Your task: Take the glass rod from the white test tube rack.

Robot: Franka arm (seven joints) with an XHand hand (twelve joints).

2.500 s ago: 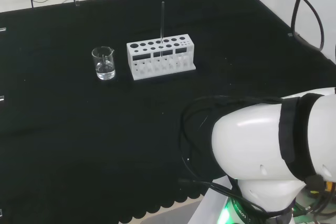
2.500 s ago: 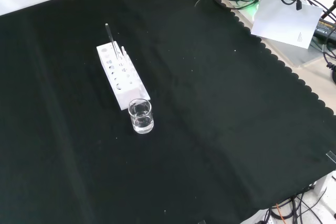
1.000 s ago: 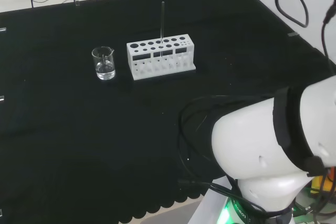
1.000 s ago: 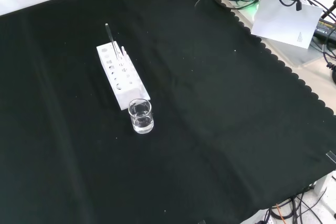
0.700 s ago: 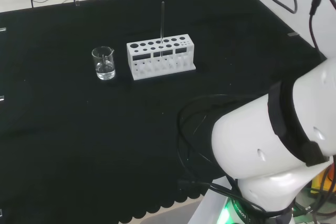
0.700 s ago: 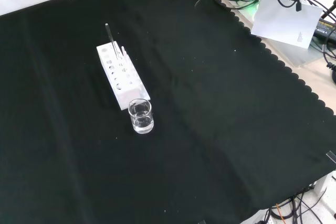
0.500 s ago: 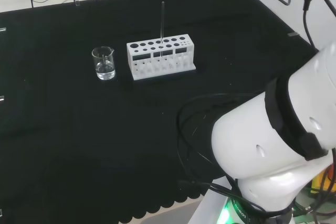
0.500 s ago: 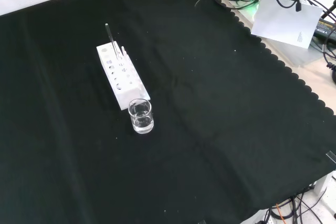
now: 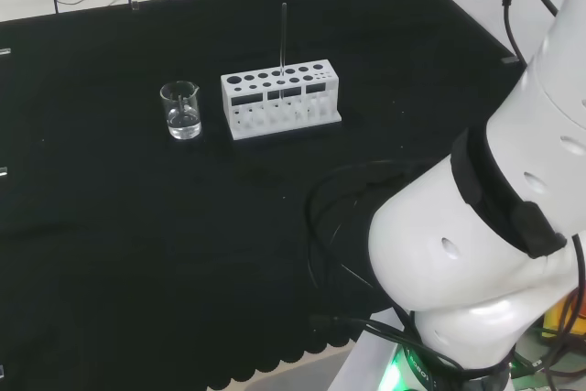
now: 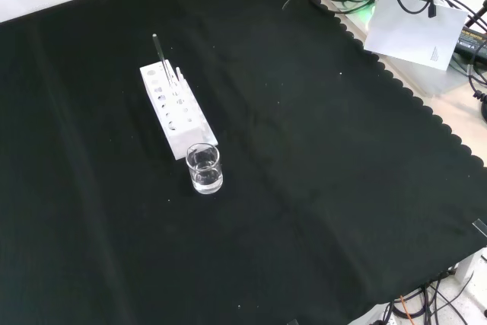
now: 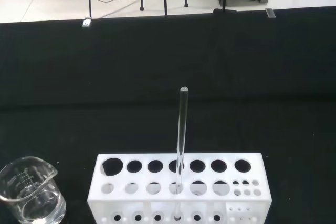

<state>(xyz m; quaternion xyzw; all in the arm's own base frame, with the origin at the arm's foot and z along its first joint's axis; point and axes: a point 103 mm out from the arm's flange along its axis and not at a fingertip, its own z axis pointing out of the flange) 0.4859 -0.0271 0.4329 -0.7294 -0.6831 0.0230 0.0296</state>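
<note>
You cannot tell how the hand is set. In your wrist view the beaker [image 11: 31, 191] is cut off at the edge, with a little clear liquid inside. You have one beaker, one white rack [image 10: 176, 109] and one glass rod [image 11: 181, 140]. The rod stands upright in a middle hole of the rack's near row.

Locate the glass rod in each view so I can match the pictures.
Head view: the rod stands upright in the white rack, upper centre.
Front view: the rod rises from the rack's far end, upper left.
Wrist view: the rod stands in the middle of the rack.
Shared landmark: the glass beaker beside the rack.
</note>
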